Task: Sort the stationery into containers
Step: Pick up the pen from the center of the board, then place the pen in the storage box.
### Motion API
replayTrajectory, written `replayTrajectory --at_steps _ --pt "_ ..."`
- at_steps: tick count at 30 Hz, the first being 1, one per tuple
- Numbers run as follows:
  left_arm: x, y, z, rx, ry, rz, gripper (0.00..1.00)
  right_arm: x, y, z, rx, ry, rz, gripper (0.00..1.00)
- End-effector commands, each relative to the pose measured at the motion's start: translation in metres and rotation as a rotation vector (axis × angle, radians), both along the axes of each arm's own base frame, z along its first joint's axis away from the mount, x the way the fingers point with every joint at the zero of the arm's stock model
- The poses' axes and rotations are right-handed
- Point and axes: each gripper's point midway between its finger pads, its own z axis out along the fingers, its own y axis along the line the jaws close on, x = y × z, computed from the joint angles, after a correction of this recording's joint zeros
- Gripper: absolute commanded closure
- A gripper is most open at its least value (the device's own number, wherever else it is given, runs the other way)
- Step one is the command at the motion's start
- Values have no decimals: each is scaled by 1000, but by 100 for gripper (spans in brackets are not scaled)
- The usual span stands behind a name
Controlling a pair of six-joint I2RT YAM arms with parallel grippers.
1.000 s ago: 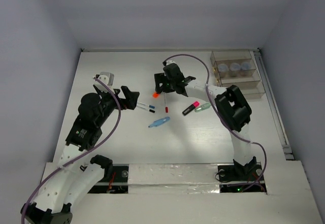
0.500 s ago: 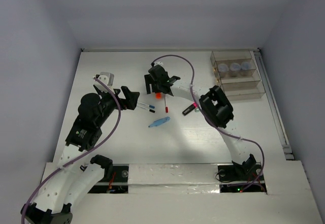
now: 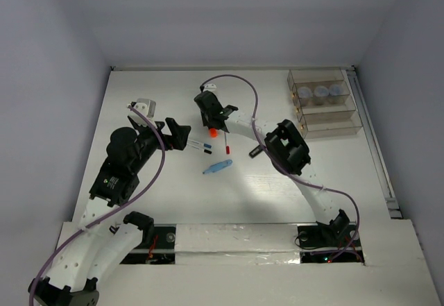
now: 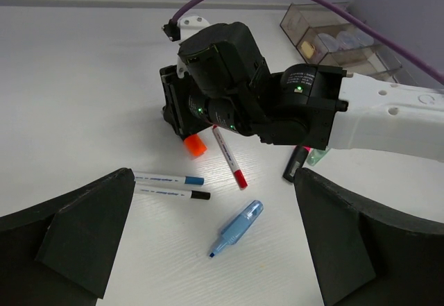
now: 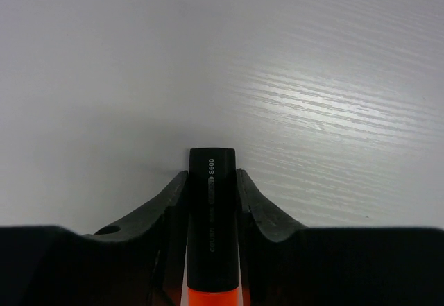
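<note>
Two arms are out over the white table [image 3: 152, 98], and the right gripper [image 5: 211, 175] is clamped tight on the short orange-black highlighter [image 4: 195, 146]. The wrist view shows its fingers [image 5: 173, 195] squeezing the black cap from both sides. The orange end pokes out underneath, right down by the tabletop near the middle. Can't tell if it's actually touching the surface or just off it.

The left gripper [image 3: 183, 134] hangs with its jaws spread wide and nothing between them, just to the left of the loose pens.

Loose stuff on the table:
- thin white pen with a blue cap [image 4: 166, 178] and thin white pen with a black cap [image 4: 172, 193], lying side by side, nearly parallel
- thin white pen with a red cap [image 4: 227, 156], angled, its plain end close to the orange tip
- light blue highlighter [image 4: 237, 226], a bit nearer the arm bases than the pens
- pink-black highlighter [image 4: 294, 164], mostly tucked under the right arm, with a bit of the pale green highlighter [image 4: 316, 157] peeking out beside it

Over at the far right sits the clear brownish stepped plastic organiser [image 3: 333, 120]. Three small round grey-lilac pots [image 3: 321, 92] sit in a row in its farthest compartment.
</note>
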Motion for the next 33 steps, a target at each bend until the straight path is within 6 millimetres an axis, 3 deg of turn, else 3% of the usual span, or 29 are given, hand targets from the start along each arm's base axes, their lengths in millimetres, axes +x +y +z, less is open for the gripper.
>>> replayTrajectory --at_steps 1,2,7,8,10,11,12,14,15,18,19,21,22,25,26,28,29,33 --pt "-1 0 7 -13 -37 -5 1 -5 6 -13 -31 20 15 71" --pt "-1 0 7 -13 -38 -3 1 -4 8 -11 -19 16 12 82" --pt "-1 0 7 -12 -39 -5 1 14 12 36 94 -95 -26 89" --pt "-1 0 7 -12 -39 -5 1 26 1 66 159 -126 -50 89" --pt "-1 0 7 -11 -37 -3 1 39 -14 90 242 -163 -73 90" --pt "-1 0 6 -11 -36 -3 1 43 -21 124 325 -188 -74 90" --pt "-1 0 6 -11 -36 -3 1 61 -50 138 366 -208 -112 90" --pt "0 0 6 -11 -36 -3 1 71 -81 157 401 -236 -138 90" --pt "0 0 6 -12 -34 -6 1 87 -112 187 428 -303 -179 90" --pt "-1 -2 6 -15 -35 -14 1 103 -161 216 455 -366 -228 90" --pt "0 -2 7 -16 -38 -14 1 117 -197 217 457 -383 -282 90" --pt "1 0 6 -15 -34 -5 1 130 -228 221 488 -404 -315 90" --pt "2 1 5 -12 -32 -3 1 143 -263 221 492 -431 -365 90" --pt "2 2 4 -8 -32 1 1 161 -311 216 538 -442 -449 90" --pt "2 2 4 -8 -32 3 1 171 -342 209 575 -445 -511 90" --pt "2 2 4 -6 -31 2 1 179 -366 203 618 -448 -556 90" --pt "2 2 3 -4 -31 4 1 185 -388 194 654 -454 -606 90" --pt "4 2 0 0 -21 5 1 199 -427 171 695 -456 -702 90"
